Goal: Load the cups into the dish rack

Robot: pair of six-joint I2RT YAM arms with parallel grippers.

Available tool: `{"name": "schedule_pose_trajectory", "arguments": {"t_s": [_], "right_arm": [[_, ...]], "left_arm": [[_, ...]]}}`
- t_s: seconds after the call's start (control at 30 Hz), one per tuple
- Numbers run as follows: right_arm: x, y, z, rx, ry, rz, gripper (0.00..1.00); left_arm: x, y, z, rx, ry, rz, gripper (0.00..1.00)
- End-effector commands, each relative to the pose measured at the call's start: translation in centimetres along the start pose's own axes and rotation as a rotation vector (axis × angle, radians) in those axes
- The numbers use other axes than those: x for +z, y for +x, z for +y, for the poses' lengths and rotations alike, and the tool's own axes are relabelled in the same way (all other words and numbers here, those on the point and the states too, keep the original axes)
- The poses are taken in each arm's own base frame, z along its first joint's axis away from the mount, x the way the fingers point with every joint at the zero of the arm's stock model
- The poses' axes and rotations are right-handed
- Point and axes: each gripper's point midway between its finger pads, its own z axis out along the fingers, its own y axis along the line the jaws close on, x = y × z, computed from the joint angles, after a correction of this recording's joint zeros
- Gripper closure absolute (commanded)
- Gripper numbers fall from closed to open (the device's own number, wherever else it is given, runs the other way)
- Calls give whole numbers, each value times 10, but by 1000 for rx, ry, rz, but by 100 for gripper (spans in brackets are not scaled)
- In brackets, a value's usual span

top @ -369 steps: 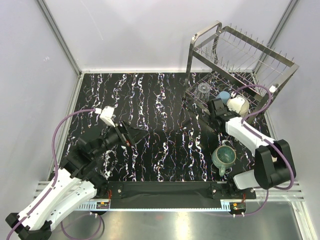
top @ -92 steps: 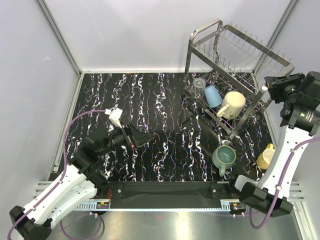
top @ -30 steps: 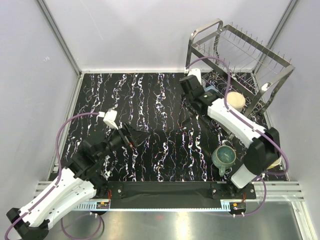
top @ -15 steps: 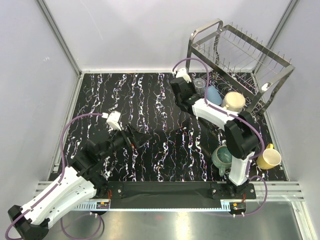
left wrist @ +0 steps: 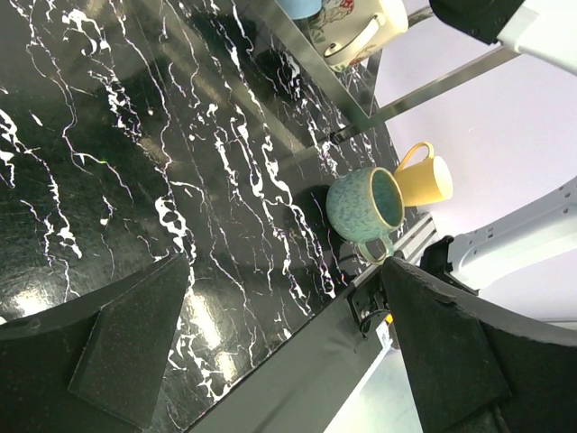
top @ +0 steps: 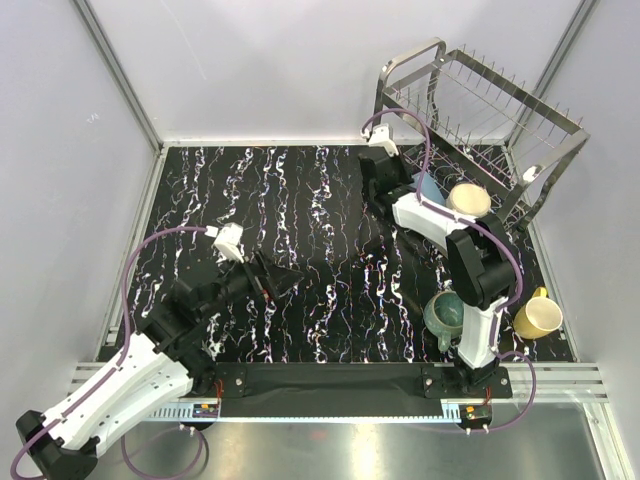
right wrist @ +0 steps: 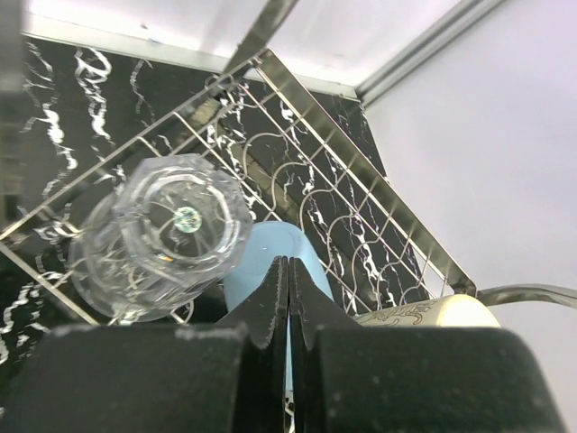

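Note:
The dish rack [top: 480, 120] stands at the back right. In its lower tier lie the clear glass tumbler [right wrist: 171, 230], the small light-blue cup [top: 428, 186] and the cream mug [top: 468, 200]. My right gripper [top: 400, 180] is at the rack's left front corner, shut on nothing; in the right wrist view its fingertips [right wrist: 288, 263] point at the light-blue cup [right wrist: 270, 236], just short of it. The teal mug [top: 448, 312] and yellow mug [top: 535, 318] sit on the table, front right. My left gripper [top: 275, 272] hovers open at left centre, holding nothing.
The table [top: 300, 200] is black marble-patterned, with grey walls on three sides. A black bar [top: 330, 378] runs along the near edge between the arm bases. The right arm's forearm [top: 480, 260] lies between the rack and the teal mug.
The right gripper swung left along the rack's front, then back right to its corner, and its jaws closed fully. The left arm barely shifted.

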Motion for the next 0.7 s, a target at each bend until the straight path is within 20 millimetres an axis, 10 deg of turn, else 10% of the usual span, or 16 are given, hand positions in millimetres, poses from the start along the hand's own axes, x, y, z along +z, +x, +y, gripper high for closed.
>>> {"name": "schedule_pose_trajectory", "arguments": {"t_s": [0.0,0.67], "right_arm": [[8,-1,-7,43,48,-9,100],[31,32,-2,63,22,66,100]], "left_arm": [[2,-4,-9,28,51,-11,5],[-3,-3,-6,27,55,-8,4]]}}
